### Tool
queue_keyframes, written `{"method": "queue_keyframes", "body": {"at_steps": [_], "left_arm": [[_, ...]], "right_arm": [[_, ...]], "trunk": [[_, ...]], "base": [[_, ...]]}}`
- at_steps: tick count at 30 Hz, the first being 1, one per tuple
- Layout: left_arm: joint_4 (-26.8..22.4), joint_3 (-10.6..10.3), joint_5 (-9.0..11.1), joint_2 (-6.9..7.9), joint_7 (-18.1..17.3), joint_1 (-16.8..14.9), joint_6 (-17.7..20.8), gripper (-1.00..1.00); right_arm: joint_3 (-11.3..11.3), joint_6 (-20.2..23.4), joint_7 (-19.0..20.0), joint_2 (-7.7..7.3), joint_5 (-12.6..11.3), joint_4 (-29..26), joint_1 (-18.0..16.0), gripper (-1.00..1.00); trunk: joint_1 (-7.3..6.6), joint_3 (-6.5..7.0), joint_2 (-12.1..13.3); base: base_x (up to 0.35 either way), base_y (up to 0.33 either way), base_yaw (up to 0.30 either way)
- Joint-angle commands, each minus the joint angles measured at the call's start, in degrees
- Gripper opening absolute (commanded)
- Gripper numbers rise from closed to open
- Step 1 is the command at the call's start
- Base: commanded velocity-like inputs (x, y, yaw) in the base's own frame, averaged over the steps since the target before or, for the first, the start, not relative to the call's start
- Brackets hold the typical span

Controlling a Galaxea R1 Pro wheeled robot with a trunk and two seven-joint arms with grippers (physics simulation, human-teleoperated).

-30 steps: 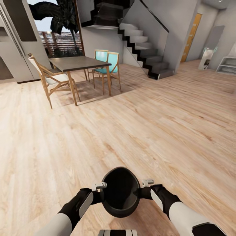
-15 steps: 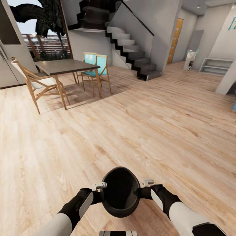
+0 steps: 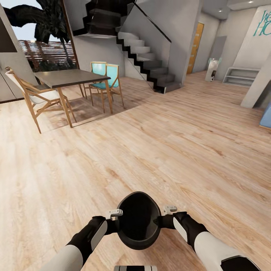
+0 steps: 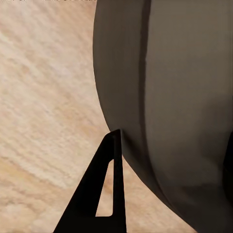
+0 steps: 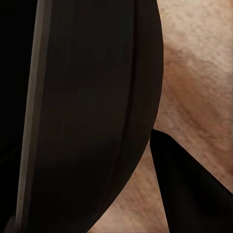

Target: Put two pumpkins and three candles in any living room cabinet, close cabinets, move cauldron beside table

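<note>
Pale wood flooring runs wide and bare ahead, with a dining table and its chairs well off to the left and a staircase behind them. Low in the head view the cauldron hangs between both arms, mouth toward the camera, above the floor. The left gripper and right gripper each sit at its rim on opposite sides; one finger lies against the outer wall, and each gripper probably pinches the rim, though the inner fingers are hidden. The step in hand looks like carrying the cauldron toward a table. Next comes driving on while both grips stay level, then setting it down beside a table. Open floor leaves ample room; chair legs are the only near obstacles.
</note>
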Motion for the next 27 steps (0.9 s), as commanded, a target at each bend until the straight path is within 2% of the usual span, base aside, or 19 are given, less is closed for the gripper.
{"method": "queue_keyframes", "body": {"at_steps": [1, 12, 27], "left_arm": [[-1.6, -0.8, 1.5, -0.08, -0.1, 0.0, -0.3, -1.00], [-1.5, -0.8, 1.5, -0.16, -0.2, 0.0, -0.3, -1.00], [-1.5, -0.8, 1.5, -0.24, -0.2, 0.0, -0.3, -1.00]], "right_arm": [[-0.4, 0.2, 0.2, 0.36, -1.1, 0.2, 0.0, -1.00], [-0.4, 0.2, 0.2, 0.30, -1.1, 0.2, 0.0, -1.00], [-0.4, 0.2, 0.2, 0.21, -1.1, 0.2, 0.0, -1.00]], "trunk": [[-0.01, 0.00, 0.0], [-0.01, 0.66, 0.0], [-0.01, 1.69, 0.0]], "base": [[0.000, 0.000, 0.000], [0.059, 0.000, -0.176], [0.128, 0.000, -0.209]]}}
